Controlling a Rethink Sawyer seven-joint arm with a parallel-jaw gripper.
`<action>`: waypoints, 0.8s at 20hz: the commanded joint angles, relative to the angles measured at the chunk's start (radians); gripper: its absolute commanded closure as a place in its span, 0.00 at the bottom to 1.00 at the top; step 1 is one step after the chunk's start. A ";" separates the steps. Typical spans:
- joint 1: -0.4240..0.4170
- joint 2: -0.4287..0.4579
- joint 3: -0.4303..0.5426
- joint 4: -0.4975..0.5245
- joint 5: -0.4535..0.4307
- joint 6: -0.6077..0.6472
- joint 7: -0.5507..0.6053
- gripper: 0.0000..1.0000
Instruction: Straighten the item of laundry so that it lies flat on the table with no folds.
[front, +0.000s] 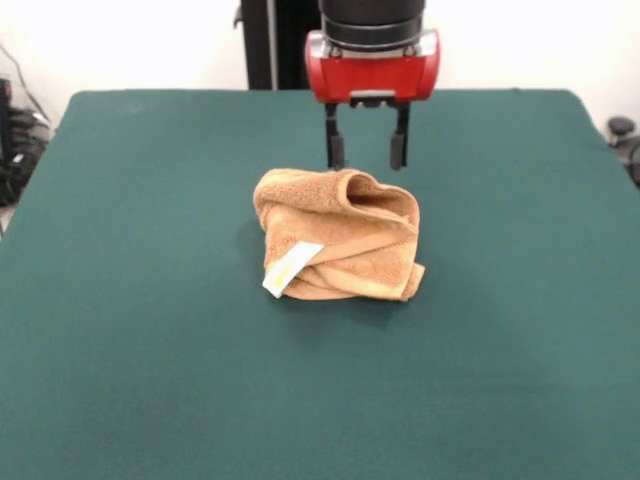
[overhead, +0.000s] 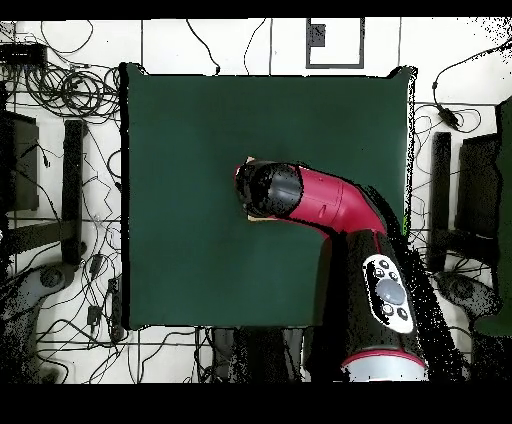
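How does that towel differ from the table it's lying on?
The towel is orange-tan and fluffy; the table is dark green and smooth-looking. The towel is small and bunched into a folded heap; the table is far larger and flat. The towel carries a white label; the table shows none. Both look like cloth surfaces.

The crumpled towel (front: 338, 235) is the only obstacle on the desk (front: 130, 300), lying near its middle. Green cloth lies open all round it. The hand (front: 367, 150) hangs above the heap, fingers parted.
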 joint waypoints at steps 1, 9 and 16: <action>0.024 0.107 -0.014 0.052 -0.040 -0.114 0.188 0.00; 0.048 0.113 -0.039 0.094 0.002 -0.213 0.245 0.00; 0.062 0.117 -0.056 0.095 0.020 -0.216 0.241 0.00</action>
